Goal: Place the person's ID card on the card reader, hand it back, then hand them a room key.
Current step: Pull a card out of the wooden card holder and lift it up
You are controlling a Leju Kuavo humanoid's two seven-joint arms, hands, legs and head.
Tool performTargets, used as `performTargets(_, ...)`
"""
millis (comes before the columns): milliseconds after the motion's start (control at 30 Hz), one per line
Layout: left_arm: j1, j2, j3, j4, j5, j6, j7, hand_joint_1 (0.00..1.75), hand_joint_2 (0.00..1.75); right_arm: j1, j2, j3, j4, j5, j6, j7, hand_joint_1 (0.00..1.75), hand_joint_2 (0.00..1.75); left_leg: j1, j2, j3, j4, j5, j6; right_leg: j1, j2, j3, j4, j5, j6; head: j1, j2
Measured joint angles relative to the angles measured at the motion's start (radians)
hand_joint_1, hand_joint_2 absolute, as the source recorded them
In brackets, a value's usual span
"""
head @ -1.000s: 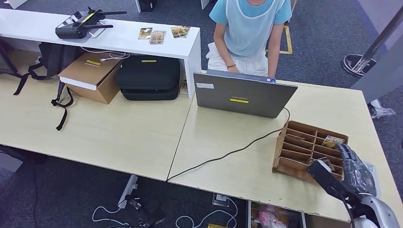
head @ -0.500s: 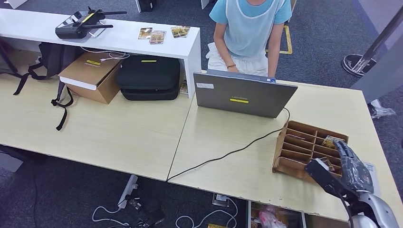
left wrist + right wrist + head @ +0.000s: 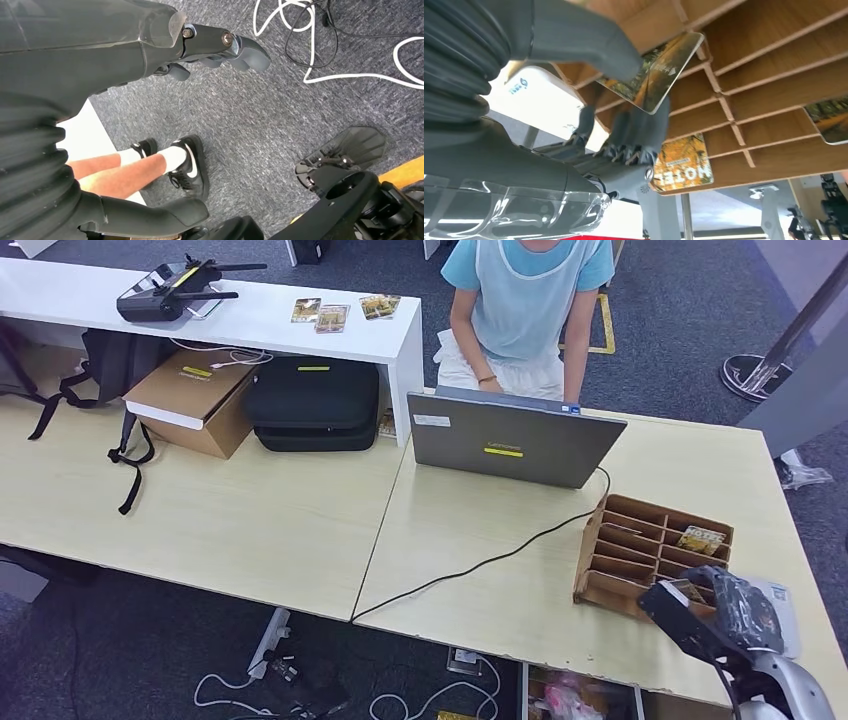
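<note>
Cardboard rack [image 3: 640,540] of key slots sits at the near right of the pale bench [image 3: 300,530], and the right hand [image 3: 735,605] is now at its front edge, drawn back toward the robot from where it reached over the slots a second ago. Right wrist view: thumb and fingers [image 3: 634,130] pinch a room key card [image 3: 656,70], printed in yellow and green, its far corner only just beside the slot dividers. Judgement: the key is still in its slot and the fingers have only just closed on it; the lift and the hand-over are what remains of the room-key step. Another card marked HOTEL [image 3: 684,162] lies in a slot just past the fingers, and one more card [image 3: 700,538] rests in a far slot of the rack. White flat device [image 3: 785,605] lies on the bench beside the hand, possibly the card reader; cannot tell. Left hand [image 3: 215,47] hangs by the floor, fingers curled in on nothing. Farther on, an open laptop [image 3: 510,440] with a black cable [image 3: 480,562] trailing across the bench; beyond it the person [image 3: 525,310] in a light blue top sits at the far edge, well apart from the held card.
</note>
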Motion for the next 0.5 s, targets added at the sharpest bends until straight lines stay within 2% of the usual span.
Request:
performTargets(333,0.0,0.0,0.0,0.0,-0.006,-0.005,0.0,0.0,1.75,0.045,-0.006,-0.014,-0.063,-0.009,0.0,0.019,1.37,1.75,0.0,0.0,0.0,0.0,0.0,0.0,0.0,0.0,0.0,0.0,0.0,0.0,0.0,0.0)
performTargets(500,0.001,0.0,0.0,-0.005,-0.008,-0.003,0.0,0.0,1.75,0.052,-0.006,-0.016,-0.077,-0.01,0.0,0.021,1.42,1.75,0.0,0.0,0.0,0.0,0.0,0.0,0.0,0.0,0.0,0.0,0.0,0.0,0.0,0.0)
